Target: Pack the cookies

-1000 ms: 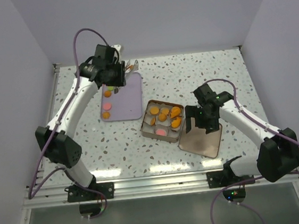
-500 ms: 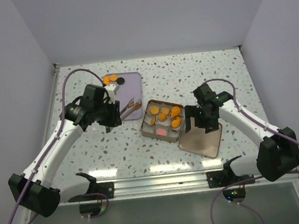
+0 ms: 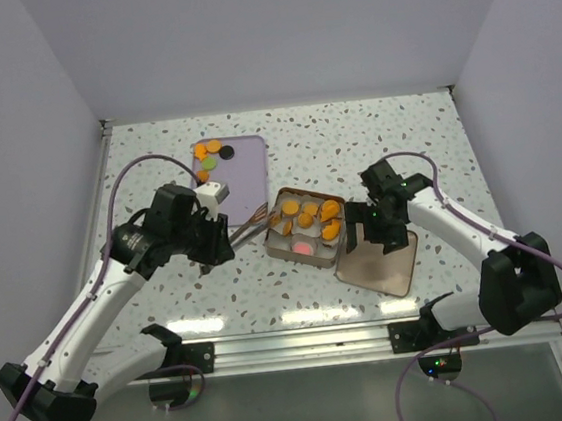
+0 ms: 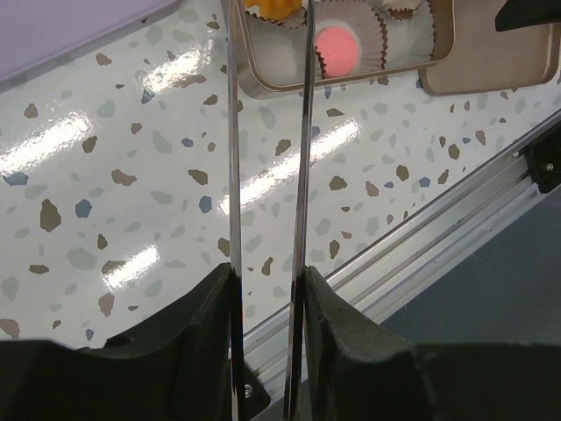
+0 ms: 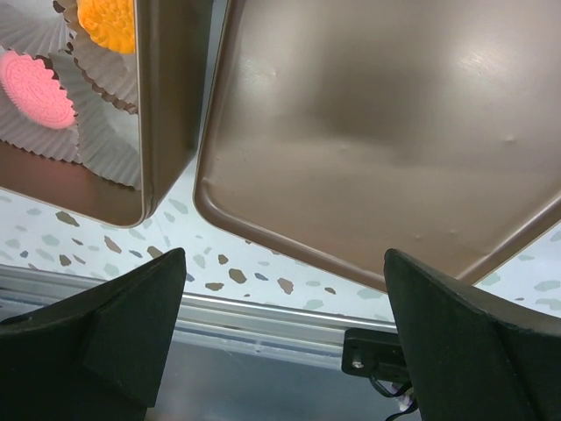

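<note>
Bright, even overhead light; streaky glare on the table (image 4: 158,202); sharp focus.

The tongs (image 4: 230,132) and the tin (image 4: 368,74) are cut off at the left wrist view's upper edge. The lid (image 5: 377,132) is cropped in the right wrist view.

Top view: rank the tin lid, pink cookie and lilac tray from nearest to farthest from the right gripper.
1. Lid, directly under the right gripper.
2. Pink cookie, in the tin, leftward.
3. Lilac tray, farther left and back.
</note>
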`<act>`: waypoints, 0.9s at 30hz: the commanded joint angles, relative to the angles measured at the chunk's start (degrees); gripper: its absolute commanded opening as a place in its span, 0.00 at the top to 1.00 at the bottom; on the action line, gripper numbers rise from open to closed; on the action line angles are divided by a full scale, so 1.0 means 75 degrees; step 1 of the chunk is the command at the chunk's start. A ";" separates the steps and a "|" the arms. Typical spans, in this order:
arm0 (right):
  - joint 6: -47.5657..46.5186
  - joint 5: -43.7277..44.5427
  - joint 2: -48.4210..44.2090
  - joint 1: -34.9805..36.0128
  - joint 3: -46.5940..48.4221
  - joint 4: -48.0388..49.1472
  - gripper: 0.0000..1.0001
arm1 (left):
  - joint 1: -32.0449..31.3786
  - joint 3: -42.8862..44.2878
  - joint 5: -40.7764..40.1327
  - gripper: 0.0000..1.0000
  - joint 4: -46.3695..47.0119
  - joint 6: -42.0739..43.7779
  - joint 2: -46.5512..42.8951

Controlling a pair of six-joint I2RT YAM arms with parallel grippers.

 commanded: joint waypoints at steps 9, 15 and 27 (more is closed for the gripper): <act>-0.0105 -0.0052 -0.0155 -0.0027 -0.0323 0.0138 0.01 | -0.0187 -0.0367 0.0508 0.69 0.0010 0.0067 -0.0111; -0.0022 -0.0123 -0.0237 -0.0027 -0.0418 0.0197 0.01 | -0.0258 -0.0425 0.0543 0.64 0.0022 0.0067 -0.0146; -0.0046 -0.0076 -0.0319 -0.0027 -0.0547 0.0220 0.01 | -0.0305 -0.0448 0.0391 0.56 0.0034 0.0020 -0.0181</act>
